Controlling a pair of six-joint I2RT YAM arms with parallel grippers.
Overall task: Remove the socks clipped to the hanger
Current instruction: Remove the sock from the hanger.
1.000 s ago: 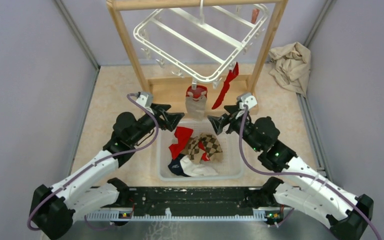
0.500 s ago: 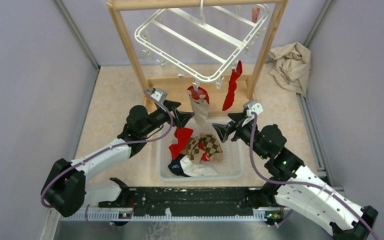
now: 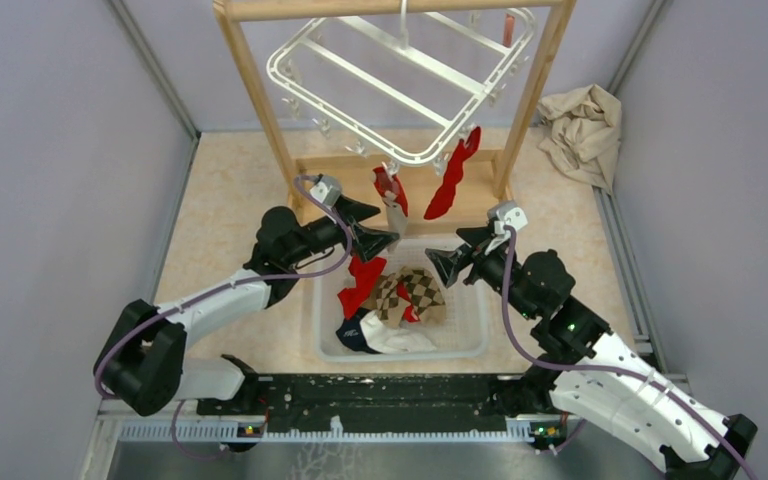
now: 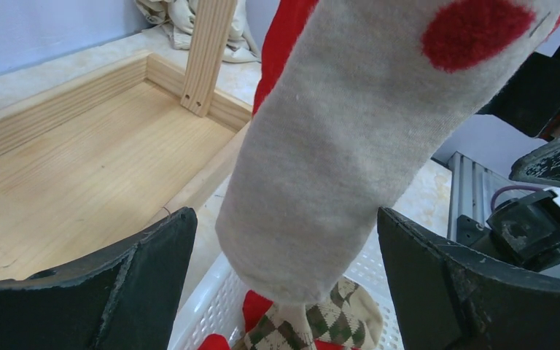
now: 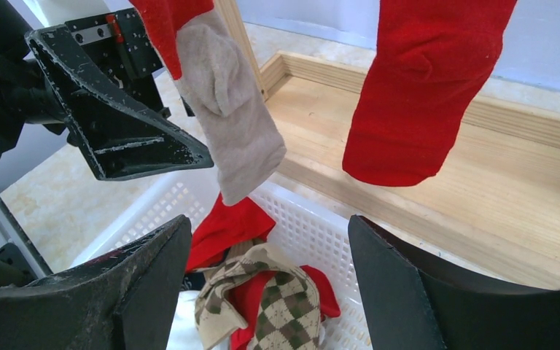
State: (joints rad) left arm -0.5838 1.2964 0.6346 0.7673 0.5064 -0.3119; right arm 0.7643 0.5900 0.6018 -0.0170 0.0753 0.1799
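Note:
The white hanger (image 3: 400,80) hangs tilted from the wooden frame. Two socks hang clipped at its near edge: a tan sock with red patches (image 3: 393,205) and a red sock (image 3: 452,175). My left gripper (image 3: 388,238) is open, its jaws on either side of the tan sock's toe (image 4: 313,182) without touching it. My right gripper (image 3: 440,262) is open and empty over the basket. In the right wrist view the tan sock (image 5: 230,120) and the red sock (image 5: 415,95) hang ahead of it. One more red sock (image 3: 509,28) is clipped at the hanger's far corner.
A white perforated basket (image 3: 470,345) below holds several loose socks, among them a red one (image 3: 362,280), an argyle one (image 3: 415,292) and a navy one. The wooden frame's base (image 3: 340,185) lies behind it. A crumpled beige cloth (image 3: 580,130) lies back right.
My left gripper has moved right and forward until the tan sock's toe lies between its jaws. The hanger and socks have swung. My right gripper drew back toward the basket, then held still.

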